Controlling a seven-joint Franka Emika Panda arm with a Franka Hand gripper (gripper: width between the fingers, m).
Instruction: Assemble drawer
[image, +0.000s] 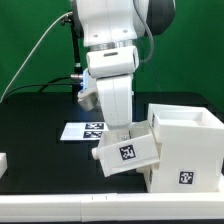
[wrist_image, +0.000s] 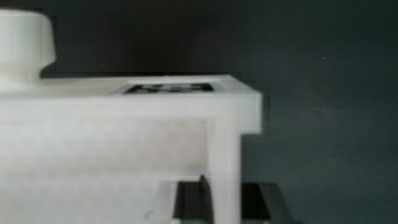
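My gripper (image: 126, 130) is shut on a small white drawer tray (image: 127, 152) and holds it tilted just above the black table, at the open front of the large white cube-shaped casing (image: 186, 140), which stands at the exterior view's right. The tray's far corner looks close to or touching the casing. Each carries a square tag. In the wrist view the tray (wrist_image: 125, 130) fills the lower left of the picture, and my gripper (wrist_image: 228, 201) grips its thin wall between dark fingers (wrist_image: 199, 200). A rounded white knob (wrist_image: 22, 45) shows at the tray's far end.
The marker board (image: 83, 130) lies flat on the table behind the arm. A small white part (image: 3, 160) shows at the exterior view's left edge. A white rim (image: 60, 208) runs along the table's front edge.
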